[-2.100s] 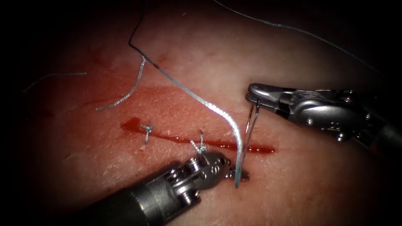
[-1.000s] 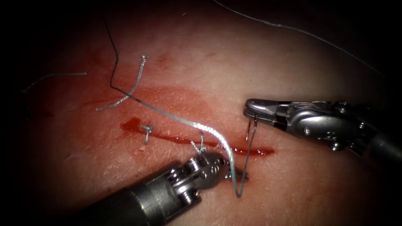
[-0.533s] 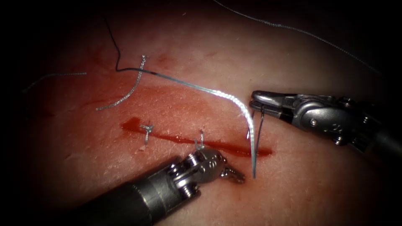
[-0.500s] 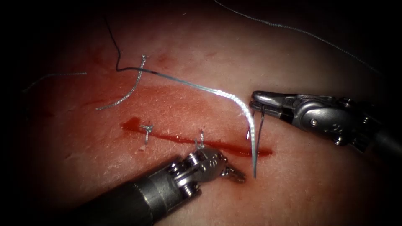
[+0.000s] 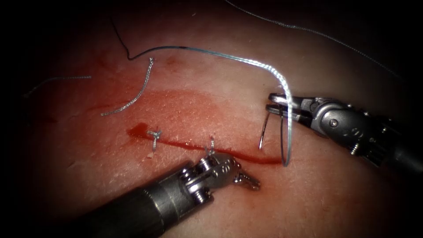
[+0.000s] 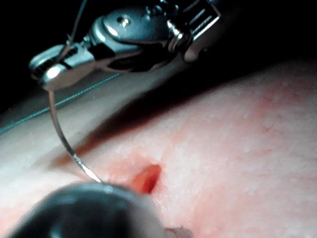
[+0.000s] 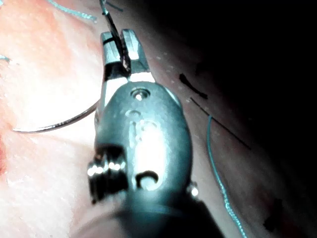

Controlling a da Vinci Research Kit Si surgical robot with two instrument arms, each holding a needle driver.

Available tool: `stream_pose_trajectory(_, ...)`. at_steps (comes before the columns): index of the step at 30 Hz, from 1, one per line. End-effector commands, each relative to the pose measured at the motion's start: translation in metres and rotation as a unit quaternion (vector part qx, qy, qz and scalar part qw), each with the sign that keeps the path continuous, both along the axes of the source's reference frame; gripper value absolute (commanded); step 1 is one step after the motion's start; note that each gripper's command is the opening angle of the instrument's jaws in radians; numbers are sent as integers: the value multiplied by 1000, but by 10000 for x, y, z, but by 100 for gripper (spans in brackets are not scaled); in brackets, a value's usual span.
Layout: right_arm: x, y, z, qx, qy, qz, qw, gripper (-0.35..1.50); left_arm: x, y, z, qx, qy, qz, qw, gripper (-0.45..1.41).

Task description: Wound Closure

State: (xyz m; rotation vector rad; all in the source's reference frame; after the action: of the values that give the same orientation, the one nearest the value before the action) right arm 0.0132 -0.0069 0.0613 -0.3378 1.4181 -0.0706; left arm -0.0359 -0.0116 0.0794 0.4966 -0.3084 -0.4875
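We see the right hand [image 5: 274, 102] clamped on the needle [image 5: 263, 131] near its thread end, above the right-hand end of the cut [image 5: 207, 149]. The needle is a thin, dark, curved wire; from the jaws it hangs down toward the tissue [image 5: 185, 110], its long axis close to upright in the endoscope view, and its sharp tip [image 5: 260, 146] stops just above the cut. It lies free of the tissue. In the right wrist view the needle [image 7: 54, 124] sweeps out sideways from the right hand [image 7: 121, 47] in a shallow arc over the pale surface.

The thread [image 5: 211, 53] is silvery and twisted. From the right hand it drops in a narrow loop [image 5: 287, 141] to the right end of the cut, climbs back over the jaws, and runs left across the upper tissue, turning dark near its far end.

The left hand [image 5: 249, 180] rests on the tissue just below the cut; its jaws are narrowly parted and grip nothing. Two knotted stitches [image 5: 154, 135] cross the cut, red fluid [image 5: 139, 131] pools at its left end, and a cut piece of thread [image 5: 136, 90] lies loose above it.
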Motion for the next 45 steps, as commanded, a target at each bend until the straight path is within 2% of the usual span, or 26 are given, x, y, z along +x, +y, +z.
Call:
stream_pose_trajectory(1, 2, 11, -5, 6, 3, 2, 1000, -35, -5, 10, -3, -4, 0, 1, 1000, -45)
stream_pose_trajectory(7, -3, 17, -1, 105, 38, 19, 994, -35, -1, 10, -1, -4, 6, 4, 1000, -45)
stream_pose_trajectory(10, -3, 18, 5, 180, 62, 30, 981, -35, -1, 10, -1, -4, 7, 5, 1000, -45)
stream_pose_trajectory(18, -3, 19, 15, 250, 85, 38, 964, -35, -1, 10, -1, -4, 8, 5, 1000, -45)
stream_pose_trajectory(20, -3, 18, 16, 277, 90, 39, 956, -35, -1, 10, -1, -4, 8, 5, 1000, -45)
stream_pose_trajectory(22, -5, 14, 23, 313, 97, 40, 944, -35, -1, 11, -2, -4, 8, 5, 1000, -45)
stream_pose_trajectory(24, -5, 4, 33, 364, 107, 50, 924, -35, -1, 13, -5, -1, 9, 2, 1000, -45)
stream_pose_trajectory(28, -3, -10, 40, 472, 117, 74, 871, -35, -3, 23, -13, 4, 10, 2, 1000, -45)
stream_pose_trajectory(29, -4, -13, 42, 499, 120, 76, 855, -35, -6, 29, -21, 8, 6, 0, 1000, -35)
stream_pose_trajectory(30, -5, -14, 44, 506, 120, 76, 851, -35, -9, 34, -26, 11, 2, -3, 1000, -3)
stream_pose_trajectory(31, -6, -17, 48, 522, 120, 76, 841, -35, -15, 42, -35, 16, -11, -9, 1000, 25)
stream_pose_trajectory(32, -7, -17, 49, 527, 121, 76, 838, -35, -17, 45, -39, 19, -16, -11, 1000, 39)
stream_pose_trajectory(33, -9, -16, 50, 531, 123, 79, 835, -35, -22, 50, -50, 25, -27, -17, 999, 71)
stream_pose_trajectory(35, -14, -12, 50, 535, 126, 90, 830, -35, -23, 53, -64, 41, -46, -11, 998, 79)
stream_pose_trajectory(38, -22, -9, 51, 546, 132, 94, 822, -35, -15, 65, -89, 57, -89, -7, 994, 79)
stream_pose_trajectory(39, -22, -10, 54, 555, 136, 94, 816, -35, -12, 74, -102, 52, -111, 15, 992, 79)
stream_pose_trajectory(40, -21, -10, 55, 556, 138, 95, 814, -35, -11, 78, -108, 52, -116, 21, 992, 79)
stream_pose_trajectory(41, -20, -11, 57, 560, 141, 88, 812, -35, -9, 85, -120, 53, -124, 33, 990, 86)
stream_pose_trajectory(45, -16, -12, 62, 568, 156, 81, 804, -35, 4, 91, -131, 40, -148, 77, 985, 88)
